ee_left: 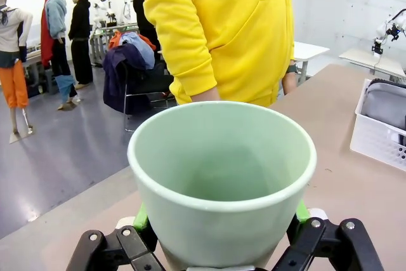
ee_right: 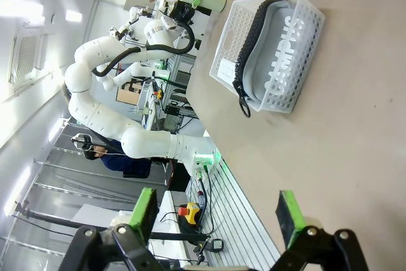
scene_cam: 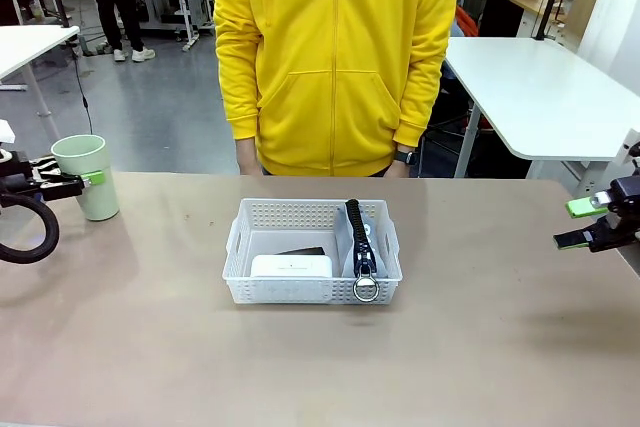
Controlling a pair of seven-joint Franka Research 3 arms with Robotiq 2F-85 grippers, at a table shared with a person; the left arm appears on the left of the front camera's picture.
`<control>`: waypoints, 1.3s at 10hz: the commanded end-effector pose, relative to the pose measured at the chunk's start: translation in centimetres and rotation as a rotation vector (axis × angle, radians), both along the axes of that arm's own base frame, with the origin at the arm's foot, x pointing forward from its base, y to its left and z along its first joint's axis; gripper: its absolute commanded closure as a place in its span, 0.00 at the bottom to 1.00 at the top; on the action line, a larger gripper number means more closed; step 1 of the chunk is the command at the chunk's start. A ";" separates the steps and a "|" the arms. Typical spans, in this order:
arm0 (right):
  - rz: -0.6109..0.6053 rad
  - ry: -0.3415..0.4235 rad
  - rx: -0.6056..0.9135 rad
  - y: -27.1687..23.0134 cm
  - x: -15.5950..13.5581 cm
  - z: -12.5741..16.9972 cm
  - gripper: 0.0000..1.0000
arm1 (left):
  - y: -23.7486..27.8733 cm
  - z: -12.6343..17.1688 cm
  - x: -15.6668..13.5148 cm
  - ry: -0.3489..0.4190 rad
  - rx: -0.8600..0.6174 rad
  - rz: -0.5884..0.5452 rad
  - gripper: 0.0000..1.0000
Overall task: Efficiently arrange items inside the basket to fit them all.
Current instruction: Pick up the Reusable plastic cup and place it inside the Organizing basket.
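Observation:
The white perforated basket point(scene_cam: 240, 247) sits mid-table. Inside it a white rounded box point(scene_cam: 291, 266) lies at the front left, with a small black object point(scene_cam: 300, 251) behind it. A grey pouch point(scene_cam: 360, 247) with a black zipper stands on edge along the right side, its metal ring point(scene_cam: 366, 288) at the front rim. The pale green cup point(scene_cam: 95, 202) is held above the far left of the table. My left gripper point(scene_cam: 85, 182) is around it, and both green pads point(ee_left: 141, 217) press its wall point(ee_left: 222, 176). My right gripper point(scene_cam: 590, 224) hovers open at the far right, holding nothing.
A person in a yellow hoodie point(scene_cam: 335, 57) stands at the far edge behind the basket, hands down. Bare tan tabletop point(scene_cam: 320, 367) surrounds the basket. In the right wrist view, the basket point(ee_right: 231, 30) and pouch point(ee_right: 279, 55) lie well ahead of my right gripper point(ee_right: 217, 217).

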State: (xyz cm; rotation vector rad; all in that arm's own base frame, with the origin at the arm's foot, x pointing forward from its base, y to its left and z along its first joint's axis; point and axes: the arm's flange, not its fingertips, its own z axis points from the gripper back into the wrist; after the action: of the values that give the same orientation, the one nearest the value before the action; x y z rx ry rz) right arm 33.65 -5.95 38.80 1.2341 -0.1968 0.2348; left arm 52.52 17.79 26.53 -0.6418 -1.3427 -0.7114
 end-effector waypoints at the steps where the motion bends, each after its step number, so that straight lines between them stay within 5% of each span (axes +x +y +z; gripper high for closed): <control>1: 0.002 0.001 0.008 -0.1 0.0 0.4 0.00 | 0.3 0.8 -0.4 -0.009 -0.024 -0.008 1.00; 3: 0.002 0.001 0.008 -0.1 0.0 0.4 0.00 | 0.9 2.8 -2.1 -0.025 -0.027 -0.035 1.00; 4: 0.002 0.001 0.008 -0.1 0.0 0.4 0.00 | 1.8 5.9 -3.9 0.018 -0.012 -0.080 0.63; 5: 0.002 0.001 0.008 -0.1 0.0 0.4 0.00 | 2.4 8.0 -5.4 0.035 -0.014 -0.125 0.63; 6: 0.002 0.001 0.008 -0.1 0.0 0.4 0.00 | 3.0 11.3 -8.5 0.037 -0.024 -0.197 1.00; 7: 0.002 0.001 0.008 -0.1 0.0 0.4 0.00 | 3.3 13.3 -11.5 0.004 -0.041 -0.257 0.63; 8: 0.002 0.001 0.008 -0.1 0.0 0.4 0.00 | 3.7 14.3 -14.1 -0.049 -0.087 -0.325 1.00; 9: 0.002 0.001 0.008 -0.1 0.0 0.4 0.00 | 4.1 14.5 -15.5 -0.112 -0.109 -0.321 1.00; 10: 0.002 0.001 0.008 -0.1 0.0 0.4 0.00 | 4.4 14.2 -15.8 -0.091 -0.146 -0.353 1.00; 11: 0.002 0.001 0.008 -0.1 0.0 0.4 0.00 | 4.8 13.8 -15.4 -0.084 -0.158 -0.320 0.64; 12: 0.002 0.001 0.008 -0.1 0.0 0.4 0.00 | 5.2 12.2 -14.2 0.041 -0.131 -0.403 0.61; 13: 0.002 0.001 0.008 -0.1 0.0 0.4 0.00 | 4.4 15.3 -16.7 -0.083 -0.134 -0.333 0.61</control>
State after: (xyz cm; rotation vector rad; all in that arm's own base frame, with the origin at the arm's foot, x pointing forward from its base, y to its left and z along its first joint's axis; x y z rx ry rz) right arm 33.65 -5.96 38.79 1.2341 -0.1962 0.2346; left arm 36.70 22.44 39.48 -1.0028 -1.3334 -0.9113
